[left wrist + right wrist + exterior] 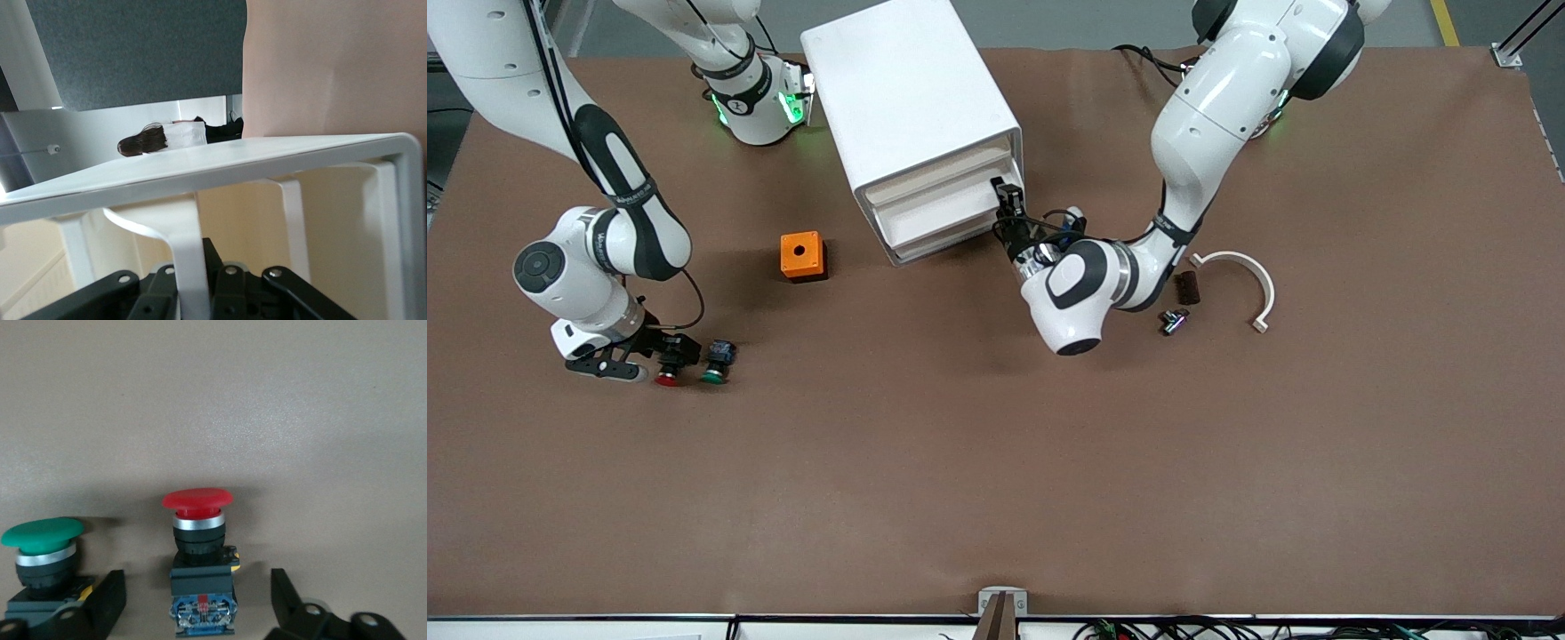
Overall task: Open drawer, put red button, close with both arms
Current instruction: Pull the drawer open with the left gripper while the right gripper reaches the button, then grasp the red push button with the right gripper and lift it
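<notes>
The white cabinet [911, 107] stands near the robots' bases, its cream drawer fronts [943, 213] facing the front camera. My left gripper [1007, 200] is at the drawer fronts, at the corner toward the left arm's end. It is shut on a thin white handle [188, 260] of one drawer [333, 220]; the fronts look about flush. The red button [667, 369] lies on the table toward the right arm's end, cap toward the front camera. My right gripper [197, 593] is low over it, open, one finger on each side of its black body [200, 583], not touching.
A green button [716, 363] lies close beside the red one, next to one right finger [110, 597]. An orange box [802, 256] with a hole sits beside the cabinet. A white curved piece [1249, 262], a small brown block [1187, 287] and a metal part [1174, 320] lie near the left arm.
</notes>
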You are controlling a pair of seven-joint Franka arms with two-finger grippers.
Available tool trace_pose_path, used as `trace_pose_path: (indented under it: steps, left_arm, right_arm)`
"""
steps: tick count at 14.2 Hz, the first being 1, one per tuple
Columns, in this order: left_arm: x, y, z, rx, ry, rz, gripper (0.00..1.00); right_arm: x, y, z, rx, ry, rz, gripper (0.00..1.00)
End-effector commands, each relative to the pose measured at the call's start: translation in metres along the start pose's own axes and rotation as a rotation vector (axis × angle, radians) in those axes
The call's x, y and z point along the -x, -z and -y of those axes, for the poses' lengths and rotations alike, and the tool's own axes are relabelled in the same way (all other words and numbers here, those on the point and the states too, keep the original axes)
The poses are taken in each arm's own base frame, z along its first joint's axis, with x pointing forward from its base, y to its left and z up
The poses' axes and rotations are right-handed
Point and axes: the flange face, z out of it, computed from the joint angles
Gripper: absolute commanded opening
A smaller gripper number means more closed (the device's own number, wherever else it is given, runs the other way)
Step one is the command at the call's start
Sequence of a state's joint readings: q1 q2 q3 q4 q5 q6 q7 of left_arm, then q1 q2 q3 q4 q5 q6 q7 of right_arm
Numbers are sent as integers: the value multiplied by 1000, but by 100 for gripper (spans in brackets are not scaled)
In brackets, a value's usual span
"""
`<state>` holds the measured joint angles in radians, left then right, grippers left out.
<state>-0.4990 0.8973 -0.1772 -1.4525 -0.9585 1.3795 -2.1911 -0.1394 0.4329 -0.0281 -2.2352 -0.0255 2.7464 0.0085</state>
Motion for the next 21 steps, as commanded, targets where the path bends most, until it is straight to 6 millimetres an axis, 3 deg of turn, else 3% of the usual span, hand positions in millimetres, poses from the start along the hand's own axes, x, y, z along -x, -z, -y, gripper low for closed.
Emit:
trace_pose_path:
  steps: [1, 2, 4, 5, 6, 7, 10, 13, 14, 15, 16, 17, 18, 21]
  left_arm:
    - [2, 31, 8, 6, -38, 77, 7]
    - [-1, 40, 8, 4, -39, 101, 7]
    - [-6, 57, 8, 12, -47, 132, 7]
    - [-10, 67, 9, 16, -50, 149, 9]
    - [-13, 75, 9, 21, -49, 161, 11]
    - [-17, 82, 9, 25, -48, 175, 13]
    - [-21, 95, 7, 39, -52, 200, 15]
    - [-23, 99, 7, 42, -52, 206, 24]
    - [-24, 100, 7, 44, -55, 208, 35]
    - [-25, 102, 6, 49, -65, 214, 68]
    - [-24, 103, 6, 56, -65, 216, 91]
    - [-24, 106, 7, 61, -68, 220, 100]
    - [-23, 108, 9, 67, -72, 220, 100]
    - [-28, 124, 10, 92, -81, 240, 100]
  right_arm:
    - [0, -1, -1, -3, -17, 12, 68]
    - [1, -1, -1, -2, -16, 15, 64]
    - [0, 0, -1, -2, -16, 14, 47]
    - [1, 0, -1, -3, -17, 15, 33]
    - [1, -1, -2, -3, -19, 19, 10]
    - [2, -2, -2, -2, -20, 29, 0]
    - [-4, 10, 1, -2, -17, 70, 0]
    - [-28, 57, 13, 2, -54, 127, 0]
    - [-34, 73, 19, 5, -67, 140, 0]
    - [-38, 92, 23, 4, -84, 131, 0]
    - [-40, 109, 35, 5, -94, 122, 0]
    - [-41, 127, 51, 8, -118, 125, 0]
    - [-39, 142, 65, 13, -148, 138, 0]
    - [-14, 199, 140, -30, -262, 187, 0]
